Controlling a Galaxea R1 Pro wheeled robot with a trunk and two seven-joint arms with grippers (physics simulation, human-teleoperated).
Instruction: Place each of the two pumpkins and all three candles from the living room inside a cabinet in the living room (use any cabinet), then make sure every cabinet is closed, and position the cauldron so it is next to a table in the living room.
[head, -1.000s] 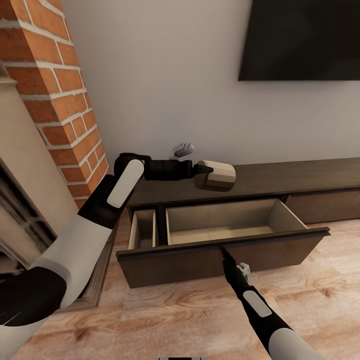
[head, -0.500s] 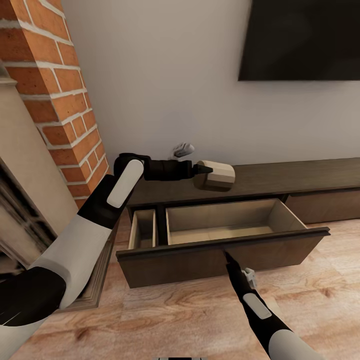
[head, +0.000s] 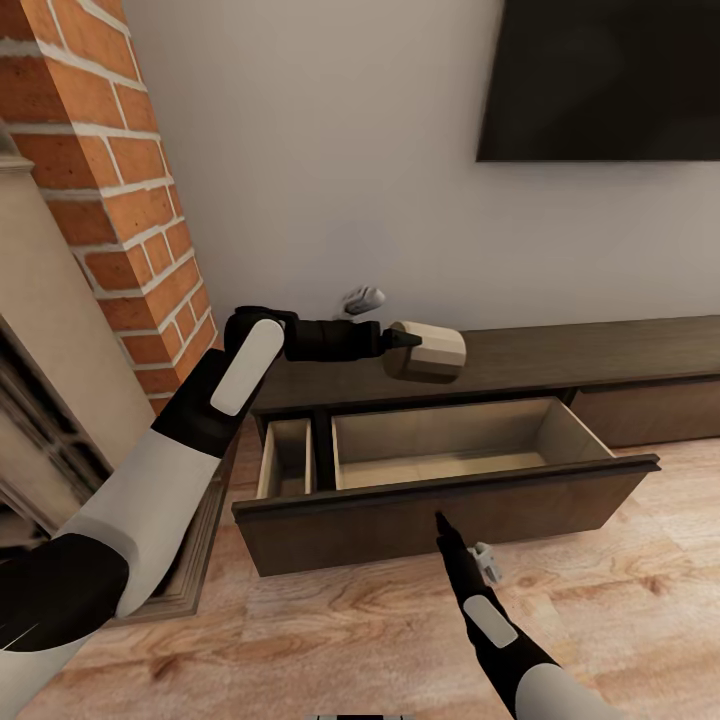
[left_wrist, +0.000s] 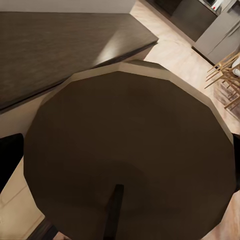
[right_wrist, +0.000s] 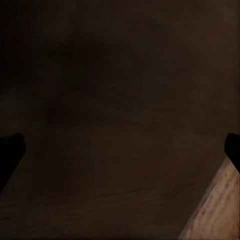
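Black fingers of your left tool (head: 405, 341) are closed on a candle (head: 428, 352), which it holds on its side in the air above the cabinet (head: 520, 362), over the back left part of the open drawer (head: 450, 465). In the left wrist view the candle (left_wrist: 130, 155) shows its dark round end, with a finger (left_wrist: 11, 160) at either edge and the dark cabinet top (left_wrist: 60, 45) behind it. Your left arm (head: 170, 440) reaches in from the side of the brick fireplace (head: 110, 180) and bends across at the wrist.

Your right tool (head: 441, 522) sits low at the dark-brown drawer front (head: 400, 530), its tip at or very close to the wood; you cannot tell from the head view whether it is open or closed. In the right wrist view two fingers (right_wrist: 10, 150) stand well apart at the two edges, nothing between them, with the dark drawer front (right_wrist: 115, 100) close ahead and a corner of light wood floor (right_wrist: 215, 210).

That drawer is pulled well out and shows a tan interior. A narrower compartment (head: 285, 460) beside it, on the fireplace side, is also open. Further along, the cabinet's next drawer (head: 650, 410) is shut. On the wall above hangs a black TV (head: 600, 80), and the plank floor (head: 350, 630) spreads under both arms.
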